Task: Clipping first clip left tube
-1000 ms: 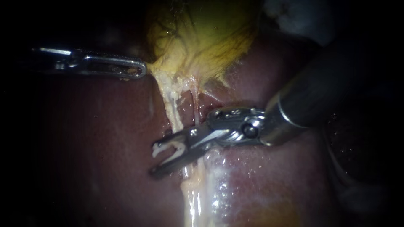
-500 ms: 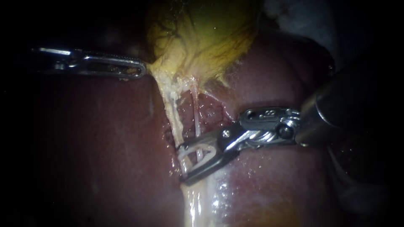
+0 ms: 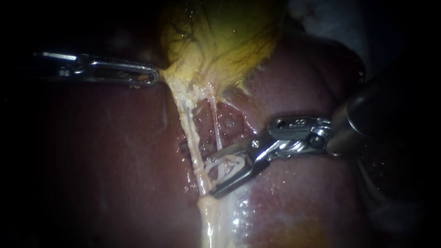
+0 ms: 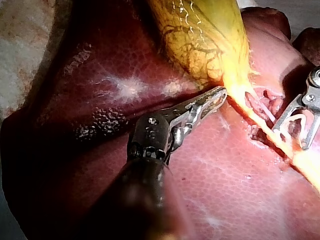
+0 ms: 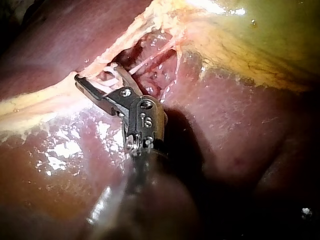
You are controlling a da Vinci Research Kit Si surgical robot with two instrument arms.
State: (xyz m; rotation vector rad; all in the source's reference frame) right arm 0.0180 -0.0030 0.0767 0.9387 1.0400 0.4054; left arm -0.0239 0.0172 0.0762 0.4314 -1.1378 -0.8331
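Note:
The yellow-green gallbladder (image 3: pixel 225 36) lies on the dark red liver (image 3: pixel 115 160). Two pale strands run down from it: a thicker left tube (image 3: pixel 188 124) and a thin right tube (image 3: pixel 214 119). My left instrument (image 3: pixel 155 76) is shut on the gallbladder's edge and holds it taut; it also shows in the left wrist view (image 4: pixel 220 92). My right instrument (image 3: pixel 209 178) holds an open white clip (image 3: pixel 225 166) between its spread jaws. The thin tube passes through the clip, and the jaw tips touch the left tube. The right wrist view shows the same instrument (image 5: pixel 97 75).
Glistening pale fatty tissue (image 3: pixel 216 220) continues below the jaws. A raw red dissected patch (image 3: pixel 229 124) lies between the tubes and the right instrument's wrist. White gauze-like material (image 3: pixel 321 18) shows at the upper right.
My right instrument has drawn back to the right: its jaws and clip reached past the left tube, and now sit around the thin tube. The left instrument has held still.

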